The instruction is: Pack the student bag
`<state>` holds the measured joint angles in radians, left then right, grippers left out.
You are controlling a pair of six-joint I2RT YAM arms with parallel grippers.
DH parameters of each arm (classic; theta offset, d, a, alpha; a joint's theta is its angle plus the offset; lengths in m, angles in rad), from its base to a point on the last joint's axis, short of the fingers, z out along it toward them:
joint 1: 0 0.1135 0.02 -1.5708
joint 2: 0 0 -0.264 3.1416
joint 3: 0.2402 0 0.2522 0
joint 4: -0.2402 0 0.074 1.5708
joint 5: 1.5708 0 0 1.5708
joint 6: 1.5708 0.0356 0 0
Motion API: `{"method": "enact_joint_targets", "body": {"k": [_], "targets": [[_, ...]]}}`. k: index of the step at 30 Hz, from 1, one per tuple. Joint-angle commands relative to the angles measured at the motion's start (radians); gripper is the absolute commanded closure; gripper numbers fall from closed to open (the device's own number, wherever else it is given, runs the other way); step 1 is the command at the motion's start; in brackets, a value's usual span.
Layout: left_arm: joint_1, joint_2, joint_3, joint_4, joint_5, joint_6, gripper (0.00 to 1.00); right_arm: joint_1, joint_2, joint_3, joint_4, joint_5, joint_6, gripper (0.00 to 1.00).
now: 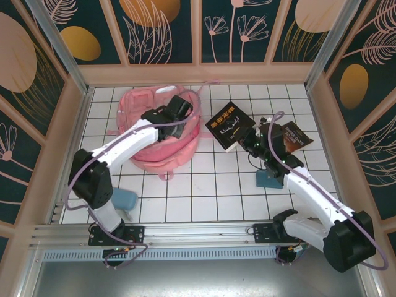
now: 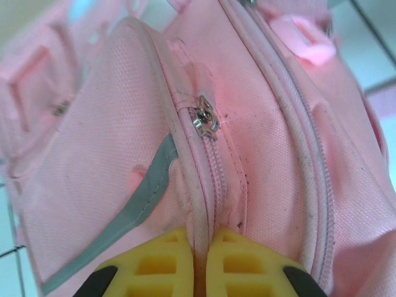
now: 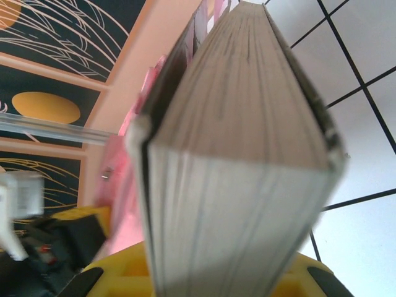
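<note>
The student bag (image 1: 154, 151) lies on the white tiled surface (image 1: 216, 185), toward the far left, close to the back wall. The left arm reaches over it from the near side. From the wrist camera the left gripper (image 2: 201, 263) is clenched on the bag; its yellow fingers (image 2: 148, 266) are pressed almost together, with a ridge of pink fabric beside the zip pinched between them. The metal zip pull (image 2: 206, 120) sits a little further up the same zip line, and a grey stripe (image 2: 124, 216) runs across the pocket panel to the left of it. Just right of the bag, the right gripper (image 3: 213, 278) grasps a black book (image 1: 229, 127), holding it by its near end with the page edges facing the wrist camera. A second book (image 1: 298, 136) with a dark cover lies further right. A small blue case (image 1: 270, 179) sits partly under the right arm, and another blue object (image 1: 125, 199) rests near the left arm's base.
</note>
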<state>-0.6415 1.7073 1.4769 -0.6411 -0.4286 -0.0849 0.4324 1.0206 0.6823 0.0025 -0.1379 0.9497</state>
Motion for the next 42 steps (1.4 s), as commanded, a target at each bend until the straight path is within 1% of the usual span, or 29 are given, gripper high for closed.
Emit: {"method": "enact_joint_targets", "body": {"k": [1,4,7,10,14,18,21,26,31,36,42], "targets": [[0.0,-0.098,0.07,0.175,-0.126,-0.03,1.0,-0.007,-0.078,-0.005,0.075,0.018,-0.017,0.93],[0.0,-0.118,0.087,0.254,-0.147,-0.032,1.0,-0.005,-0.116,-0.024,0.082,0.012,-0.014,0.93],[0.0,-0.109,0.125,0.301,-0.116,-0.036,1.0,0.0,-0.125,-0.046,0.118,-0.045,-0.002,0.93],[0.0,-0.07,0.189,0.303,-0.081,-0.04,1.0,0.038,-0.123,-0.073,0.199,-0.126,0.002,0.93],[0.0,-0.02,0.248,0.286,-0.054,-0.048,1.0,0.105,-0.113,-0.104,0.307,-0.172,0.017,0.93],[0.0,0.0,0.284,0.273,-0.024,-0.061,1.0,0.13,-0.033,-0.123,0.4,-0.208,0.084,0.93],[0.0,0.053,0.33,0.234,-0.01,-0.071,1.0,0.153,0.055,-0.12,0.508,-0.238,0.129,0.93],[0.0,0.067,0.357,0.223,0.005,-0.085,1.0,0.208,0.236,-0.034,0.636,-0.19,0.135,0.94],[0.0,0.072,0.383,0.216,-0.012,-0.108,1.0,0.277,0.395,0.089,0.653,-0.015,0.124,0.94],[0.0,0.065,0.391,0.222,-0.013,-0.113,1.0,0.289,0.553,0.178,0.793,0.096,0.143,0.94],[0.0,0.057,0.391,0.221,-0.008,-0.119,1.0,0.294,0.781,0.396,0.751,0.218,0.138,0.94]]}}
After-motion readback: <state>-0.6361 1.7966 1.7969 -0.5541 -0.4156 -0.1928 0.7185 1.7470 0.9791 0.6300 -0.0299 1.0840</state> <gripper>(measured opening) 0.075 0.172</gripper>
